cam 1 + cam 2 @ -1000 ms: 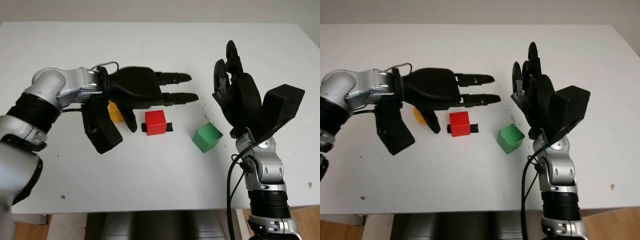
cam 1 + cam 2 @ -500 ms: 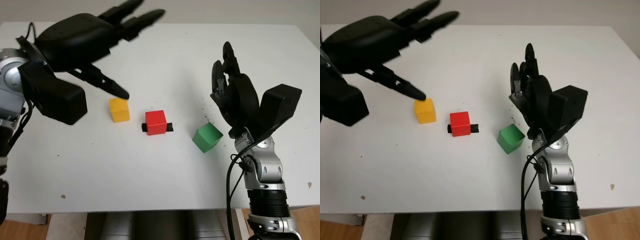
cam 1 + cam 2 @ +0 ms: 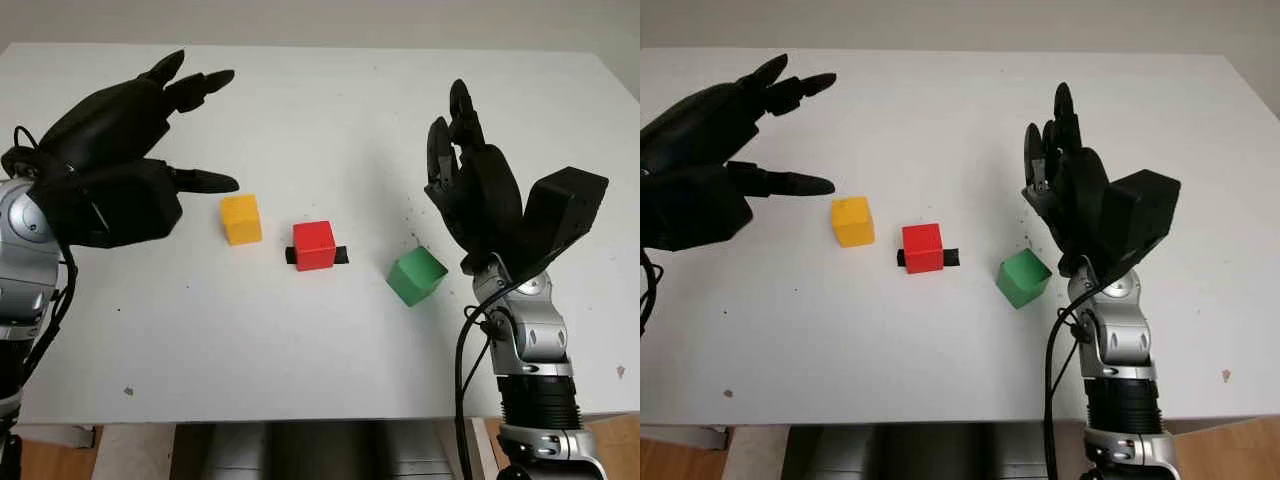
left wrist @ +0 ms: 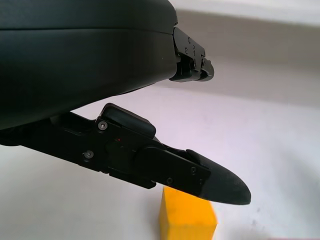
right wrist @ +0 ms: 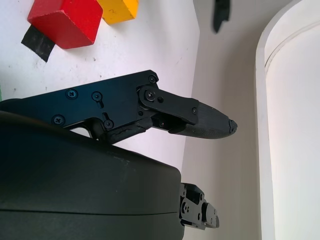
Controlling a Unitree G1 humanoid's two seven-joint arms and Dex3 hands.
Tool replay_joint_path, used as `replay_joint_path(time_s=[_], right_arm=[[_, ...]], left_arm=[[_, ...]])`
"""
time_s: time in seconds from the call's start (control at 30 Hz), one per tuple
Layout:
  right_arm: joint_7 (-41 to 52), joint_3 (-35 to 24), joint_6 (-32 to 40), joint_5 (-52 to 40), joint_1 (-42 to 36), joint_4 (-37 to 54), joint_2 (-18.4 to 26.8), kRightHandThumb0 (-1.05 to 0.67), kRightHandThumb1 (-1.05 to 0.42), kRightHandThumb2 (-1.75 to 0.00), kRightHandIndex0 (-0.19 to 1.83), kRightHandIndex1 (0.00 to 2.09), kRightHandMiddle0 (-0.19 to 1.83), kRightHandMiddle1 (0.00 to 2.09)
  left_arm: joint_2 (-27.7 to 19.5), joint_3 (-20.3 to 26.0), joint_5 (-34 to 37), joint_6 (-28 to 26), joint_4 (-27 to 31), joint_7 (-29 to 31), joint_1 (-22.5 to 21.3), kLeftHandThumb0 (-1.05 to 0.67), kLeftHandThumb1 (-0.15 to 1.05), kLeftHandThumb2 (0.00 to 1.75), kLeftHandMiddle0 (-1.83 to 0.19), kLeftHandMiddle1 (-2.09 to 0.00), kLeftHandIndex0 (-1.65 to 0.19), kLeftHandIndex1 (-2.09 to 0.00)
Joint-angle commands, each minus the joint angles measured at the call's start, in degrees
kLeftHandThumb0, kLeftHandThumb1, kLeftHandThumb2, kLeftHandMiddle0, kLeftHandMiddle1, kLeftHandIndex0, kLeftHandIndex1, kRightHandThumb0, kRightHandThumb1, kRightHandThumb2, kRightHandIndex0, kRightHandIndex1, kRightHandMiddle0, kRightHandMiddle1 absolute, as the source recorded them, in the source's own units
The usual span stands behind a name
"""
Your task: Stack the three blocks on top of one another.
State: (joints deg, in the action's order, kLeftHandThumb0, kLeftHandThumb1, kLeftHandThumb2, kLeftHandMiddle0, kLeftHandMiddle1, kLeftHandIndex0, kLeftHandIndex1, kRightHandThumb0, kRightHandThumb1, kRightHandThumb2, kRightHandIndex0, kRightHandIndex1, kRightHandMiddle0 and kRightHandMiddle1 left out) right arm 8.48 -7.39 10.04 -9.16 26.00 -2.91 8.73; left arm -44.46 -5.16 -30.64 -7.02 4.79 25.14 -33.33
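Three blocks sit apart in a row on the white table (image 3: 330,100): a yellow block (image 3: 241,218) on the left, a red block (image 3: 314,244) in the middle on a strip of black tape, and a green block (image 3: 415,276) on the right. My left hand (image 3: 195,130) hovers open to the left of the yellow block (image 4: 187,216), above the table and holding nothing. My right hand (image 3: 455,150) is raised open just right of the green block, palm toward the blocks. The red block (image 5: 65,20) and yellow block (image 5: 119,10) also appear in the right wrist view.
A strip of black tape (image 3: 337,255) lies under the red block. The table's front edge (image 3: 300,418) runs close to my arms. A few small dark specks mark the tabletop near the green block.
My left hand has pulled away from over the red and yellow blocks, rising and moving left, then settling lower beside the yellow block. The blocks and the right hand have stayed put.
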Motion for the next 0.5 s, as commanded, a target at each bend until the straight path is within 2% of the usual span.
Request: replay_joint_path(time_s=[0.0,0.17,0.33,0.47], right_arm=[[0.0,-0.2,-0.7,0.1,0.7,-0.2,0.4,-0.61,-1.05,-0.64,-0.19,0.0,-0.19,0.0],[-0.1,-0.1,-1.3,0.3,0.9,-0.8,0.4,-0.61,-1.05,-0.65,-0.19,0.0,-0.19,0.0],[-0.1,-0.1,-1.7,0.3,0.9,-1.0,0.3,-0.61,-1.05,-0.64,-0.19,0.0,-0.19,0.0],[-0.3,-0.2,-1.8,0.1,0.6,-0.8,0.1,-0.61,-1.05,-0.64,-0.19,0.0,-0.19,0.0]], left_arm=[[0.1,-0.8,-1.1,0.3,0.6,0.2,-0.7,-0.97,1.05,0.09,0.15,-0.04,-0.13,-0.06],[0.2,-1.8,-2.5,0.0,0.9,2.0,-0.6,-0.97,1.04,0.07,0.18,-0.04,-0.13,-0.06],[-0.4,-3.6,-7.2,4.3,-1.4,-0.7,-0.2,-0.94,1.04,0.08,0.15,-0.06,-0.15,-0.07],[0.1,-4.5,-10.3,5.6,-3.1,-2.7,0.2,-0.93,1.05,0.07,0.13,-0.06,-0.18,-0.08]])
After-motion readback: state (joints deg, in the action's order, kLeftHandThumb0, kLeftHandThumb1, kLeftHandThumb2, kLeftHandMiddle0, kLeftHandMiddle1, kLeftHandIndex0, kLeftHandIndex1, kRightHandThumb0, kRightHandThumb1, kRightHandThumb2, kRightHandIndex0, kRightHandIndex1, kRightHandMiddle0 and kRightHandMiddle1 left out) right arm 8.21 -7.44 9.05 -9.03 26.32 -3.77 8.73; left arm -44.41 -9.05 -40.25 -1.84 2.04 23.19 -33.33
